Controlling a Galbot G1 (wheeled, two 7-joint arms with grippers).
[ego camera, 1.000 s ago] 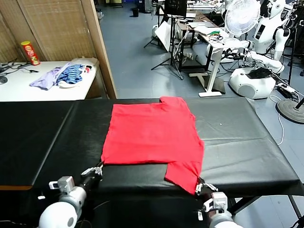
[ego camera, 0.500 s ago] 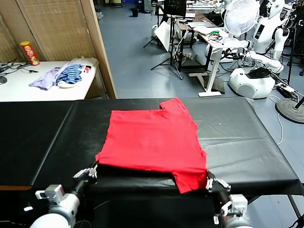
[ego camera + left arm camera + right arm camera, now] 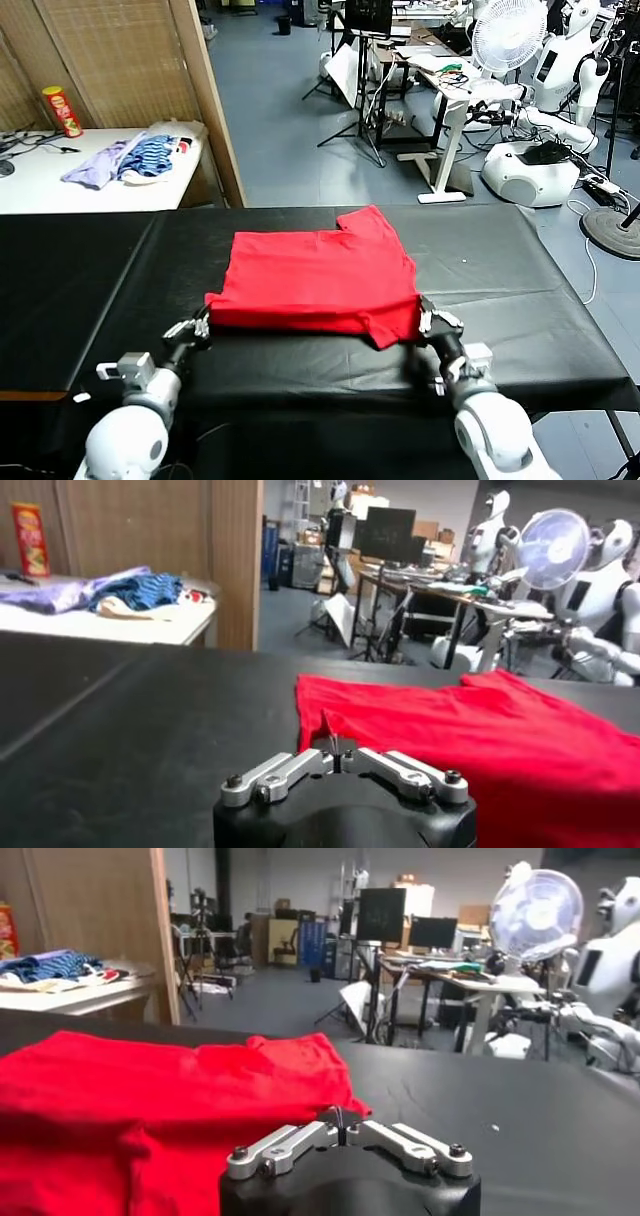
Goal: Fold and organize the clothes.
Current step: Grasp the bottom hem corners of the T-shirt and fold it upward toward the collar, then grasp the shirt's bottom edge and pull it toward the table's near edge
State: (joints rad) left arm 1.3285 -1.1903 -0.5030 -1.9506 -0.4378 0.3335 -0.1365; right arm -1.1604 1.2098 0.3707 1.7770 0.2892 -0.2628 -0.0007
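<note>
From the head view, the red T-shirt (image 3: pixel 318 282) lies mid-desk on the black desk (image 3: pixel 520 300) with its near hem doubled back, the left gripper (image 3: pixel 200 326) and right gripper (image 3: pixel 432 322) sitting at its two near corners, likely to carry that hem over in one straight fold; bare desk lies open on every side but the far one. In the left wrist view the left fingers (image 3: pixel 322 752) are pinched together on a peak of red cloth. In the right wrist view the right fingers are nearly closed, with red fabric (image 3: pixel 150 1108) just beyond.
</note>
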